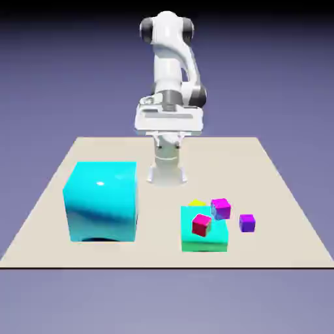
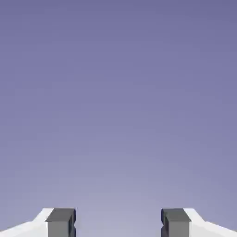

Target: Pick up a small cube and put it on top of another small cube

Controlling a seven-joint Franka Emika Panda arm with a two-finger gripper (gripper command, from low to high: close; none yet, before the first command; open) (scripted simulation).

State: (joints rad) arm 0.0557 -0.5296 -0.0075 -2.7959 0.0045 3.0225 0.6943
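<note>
The white two-finger pincer (image 1: 169, 145) hangs wide open and empty near the beige rectangular table's (image 1: 163, 256) far edge, the small glossy red cube (image 1: 201, 225) well apart, towards the near edge.

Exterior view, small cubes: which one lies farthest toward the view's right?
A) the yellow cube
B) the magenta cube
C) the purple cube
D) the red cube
C, since the purple cube sits on the table to the right of the magenta cube, with no other cube beyond it on that side.
</note>
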